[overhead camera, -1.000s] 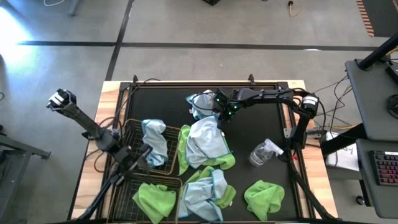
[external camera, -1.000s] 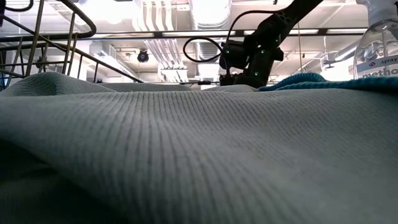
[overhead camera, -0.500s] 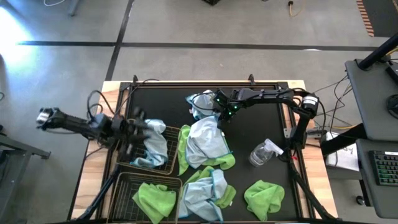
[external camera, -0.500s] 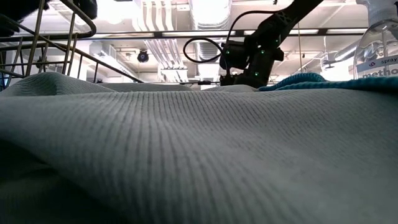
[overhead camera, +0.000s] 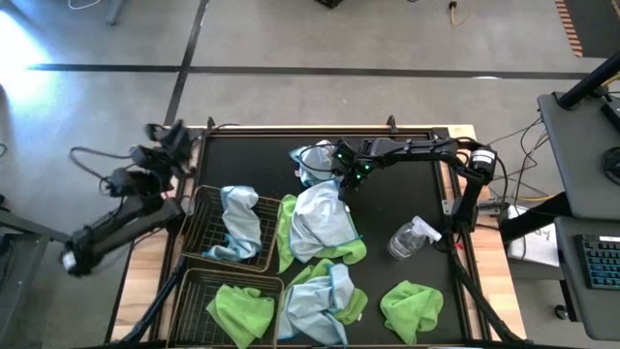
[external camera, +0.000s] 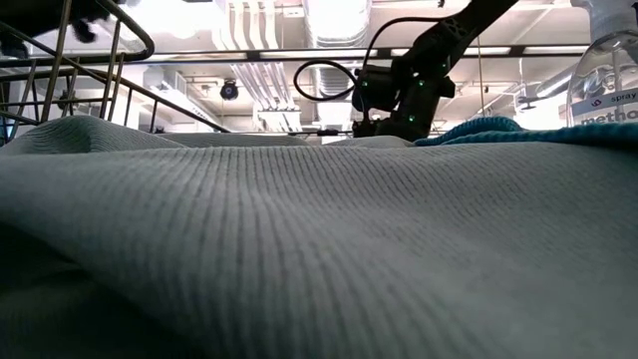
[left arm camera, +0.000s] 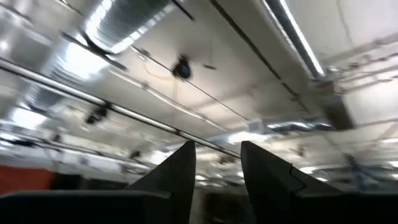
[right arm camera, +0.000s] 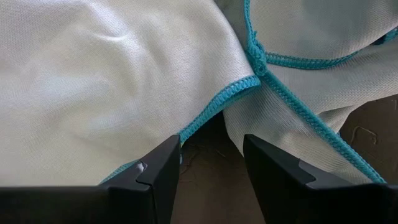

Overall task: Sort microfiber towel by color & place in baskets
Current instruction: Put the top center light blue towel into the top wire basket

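Observation:
My left gripper (overhead camera: 174, 134) (left arm camera: 217, 167) is off the table's far-left corner, pointing up at the ceiling, open and empty. My right gripper (overhead camera: 341, 181) (right arm camera: 211, 155) is open, low over the pale blue-white towels (overhead camera: 320, 218) mid-table. Its fingers straddle a dark gap between two teal-hemmed edges (right arm camera: 217, 102); I cannot tell whether they touch the cloth. The far basket (overhead camera: 199, 233) holds a pale towel (overhead camera: 238, 221). The near basket (overhead camera: 194, 301) holds a lime green towel (overhead camera: 240, 310).
More towels lie loose: a pale one (overhead camera: 308, 160) at the far side, green (overhead camera: 288, 233) under the middle pile, pale and green (overhead camera: 325, 301) near the front, green (overhead camera: 412, 308) at the near right. A clear spray bottle (overhead camera: 412, 237) lies right of the pile.
My left arm has swung from over the far basket toward the table's far-left corner, rising and tipping its gripper upward. The towels, the baskets and my right gripper have stayed where they were.

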You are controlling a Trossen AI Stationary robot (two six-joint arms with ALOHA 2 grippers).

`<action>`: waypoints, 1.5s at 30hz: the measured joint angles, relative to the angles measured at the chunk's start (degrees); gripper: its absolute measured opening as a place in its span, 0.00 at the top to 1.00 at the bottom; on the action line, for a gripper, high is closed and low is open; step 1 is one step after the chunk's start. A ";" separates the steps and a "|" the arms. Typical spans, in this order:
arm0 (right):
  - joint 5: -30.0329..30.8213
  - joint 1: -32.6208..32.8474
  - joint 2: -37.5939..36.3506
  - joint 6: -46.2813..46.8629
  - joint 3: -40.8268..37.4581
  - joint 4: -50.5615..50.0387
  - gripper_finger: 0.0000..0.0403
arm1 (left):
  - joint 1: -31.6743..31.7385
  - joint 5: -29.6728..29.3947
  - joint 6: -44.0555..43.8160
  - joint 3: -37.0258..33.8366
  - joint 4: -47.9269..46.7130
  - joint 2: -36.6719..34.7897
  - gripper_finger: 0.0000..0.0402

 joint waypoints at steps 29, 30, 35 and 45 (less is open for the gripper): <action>0.27 0.35 0.02 0.85 -0.07 0.46 0.58 | 9.59 -1.40 -0.15 -0.17 3.34 -11.90 0.72; 0.26 0.37 0.02 0.85 -0.07 0.46 0.58 | 9.59 -1.40 -0.15 -0.17 3.28 -11.72 0.72; 0.27 0.35 0.02 0.85 -0.07 0.48 0.58 | 9.58 -1.40 -0.15 -0.17 3.26 -11.05 0.72; 0.28 0.35 0.02 1.26 -0.07 0.52 0.58 | 9.55 -4.07 -0.14 -2.75 3.69 -11.93 0.72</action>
